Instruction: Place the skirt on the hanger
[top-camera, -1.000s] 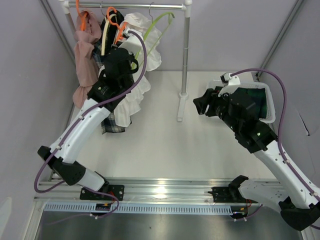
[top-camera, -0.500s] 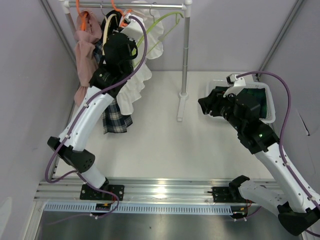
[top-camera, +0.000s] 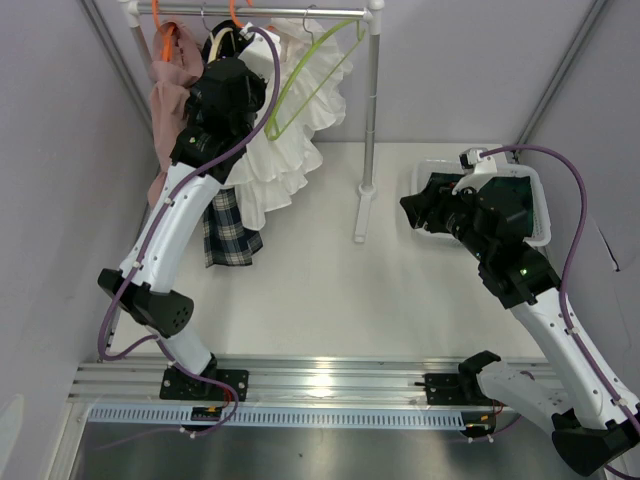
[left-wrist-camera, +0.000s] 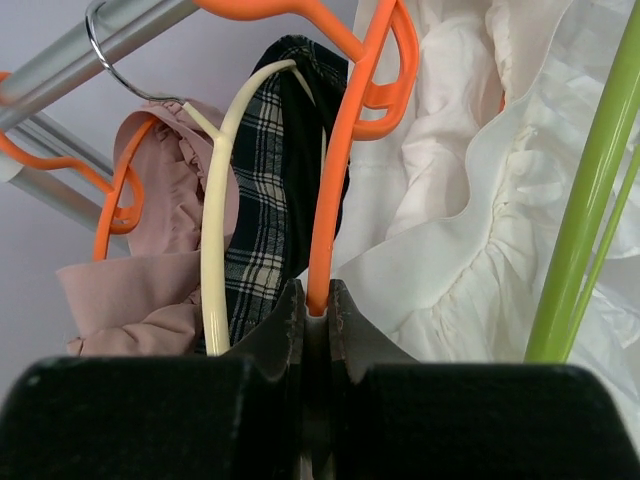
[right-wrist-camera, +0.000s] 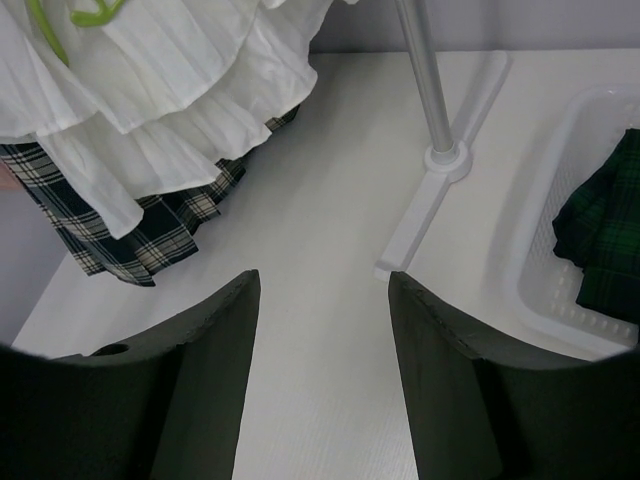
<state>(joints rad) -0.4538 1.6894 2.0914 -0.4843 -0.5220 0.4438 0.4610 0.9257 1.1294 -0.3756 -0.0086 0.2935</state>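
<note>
Pinches the orange hanger (left-wrist-camera: 338, 170) between the narrowed jaws of the left pincer (left-wrist-camera: 318, 312), just below the rail (left-wrist-camera: 120, 35). Shows this grip from the wrist only, the arm covering it overhead, with the white skirt (left-wrist-camera: 470, 190) draped against that hanger under the rail. Holds the right pincer (right-wrist-camera: 322, 285) spread over the worktop (right-wrist-camera: 330, 200), well away from the rail, near the basket (right-wrist-camera: 540, 260).

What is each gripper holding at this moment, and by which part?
The left gripper is shut on the orange plastic hanger, pinching one thin side arm of it. The right gripper is open and holds nothing.
</note>
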